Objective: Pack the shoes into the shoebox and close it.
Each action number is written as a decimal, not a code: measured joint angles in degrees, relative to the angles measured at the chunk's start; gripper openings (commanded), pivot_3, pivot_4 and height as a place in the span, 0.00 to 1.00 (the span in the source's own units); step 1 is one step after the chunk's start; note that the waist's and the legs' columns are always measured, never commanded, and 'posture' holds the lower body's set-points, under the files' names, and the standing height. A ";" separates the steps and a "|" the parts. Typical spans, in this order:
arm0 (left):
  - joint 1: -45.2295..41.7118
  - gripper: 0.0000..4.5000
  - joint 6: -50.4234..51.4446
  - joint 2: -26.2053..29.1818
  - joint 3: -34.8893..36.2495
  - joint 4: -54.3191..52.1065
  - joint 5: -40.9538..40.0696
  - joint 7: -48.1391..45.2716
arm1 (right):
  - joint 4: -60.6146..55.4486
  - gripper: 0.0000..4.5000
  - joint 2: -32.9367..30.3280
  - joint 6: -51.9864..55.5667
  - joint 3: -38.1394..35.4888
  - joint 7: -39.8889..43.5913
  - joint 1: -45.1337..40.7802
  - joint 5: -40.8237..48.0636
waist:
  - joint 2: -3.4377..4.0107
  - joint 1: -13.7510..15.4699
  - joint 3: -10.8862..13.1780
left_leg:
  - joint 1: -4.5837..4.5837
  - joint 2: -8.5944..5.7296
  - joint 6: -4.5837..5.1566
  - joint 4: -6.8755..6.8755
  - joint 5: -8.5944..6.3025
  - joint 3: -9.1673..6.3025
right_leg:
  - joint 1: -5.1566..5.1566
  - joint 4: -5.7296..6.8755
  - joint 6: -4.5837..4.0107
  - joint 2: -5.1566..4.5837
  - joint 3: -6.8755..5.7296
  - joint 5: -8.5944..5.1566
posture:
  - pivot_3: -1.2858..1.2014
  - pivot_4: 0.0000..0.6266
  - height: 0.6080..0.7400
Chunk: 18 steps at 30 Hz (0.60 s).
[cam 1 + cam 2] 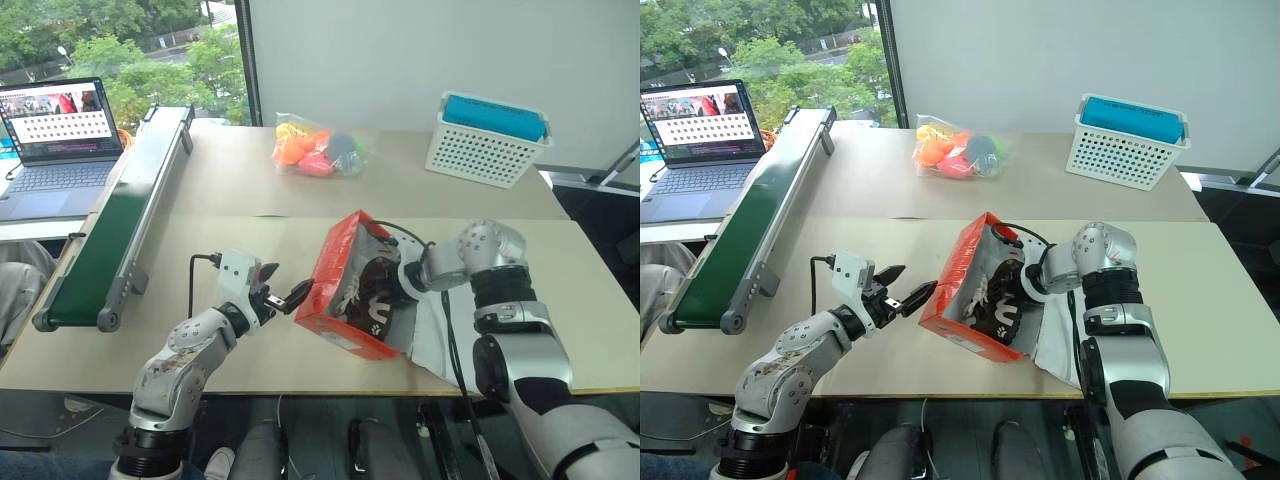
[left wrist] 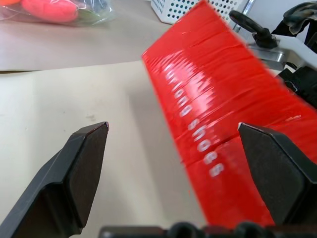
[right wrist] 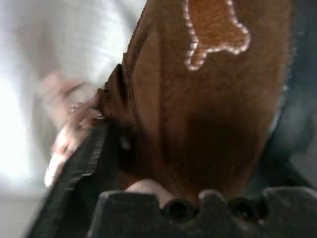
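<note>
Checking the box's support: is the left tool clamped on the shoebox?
No: the left tool stands wide open, its fingers apart in front of the shoebox wall.

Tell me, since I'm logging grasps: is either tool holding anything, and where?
Left tool holds nothing, open beside the shoebox. Right tool is inside with a shoe; hold unclear.

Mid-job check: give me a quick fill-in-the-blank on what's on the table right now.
1. The shoes lie inside the ____.
2. The left gripper has its fingers ____ beside the box's red wall.
3. The blue item rests in the white ____.
4. The laptop lid is ____.

Missing words: shoebox; open; basket; open
</note>
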 measured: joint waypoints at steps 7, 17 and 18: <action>-0.36 1.00 -0.04 0.42 0.21 0.44 0.06 -0.22 | -11.80 0.91 4.26 -0.61 -0.45 -0.74 -5.04 -4.61 | 0.06 -0.14 0.04 | -0.41 0.01 0.00 0.00 0.00 -0.01 | -0.42 0.12 -0.02 0.02 0.00 0.02 | 0.52 0.24 1.00; -2.48 1.00 -0.57 4.80 9.12 2.62 -0.38 0.12 | -24.25 0.91 7.68 -0.74 -3.43 -0.36 -3.07 -8.88 | 0.07 -0.07 0.05 | -0.41 0.00 0.00 0.03 0.00 -0.04 | -0.38 0.10 -0.03 -0.01 -0.08 0.02 | 0.52 0.24 1.00; -2.46 1.00 -0.57 5.27 11.27 2.85 -0.45 0.52 | -25.27 0.91 7.27 -1.68 -2.75 0.28 -2.38 -9.20 | 0.09 -0.11 0.06 | -0.42 0.00 0.00 0.03 0.00 -0.04 | -0.42 0.11 -0.03 -0.01 -0.07 0.02 | 0.52 0.24 1.00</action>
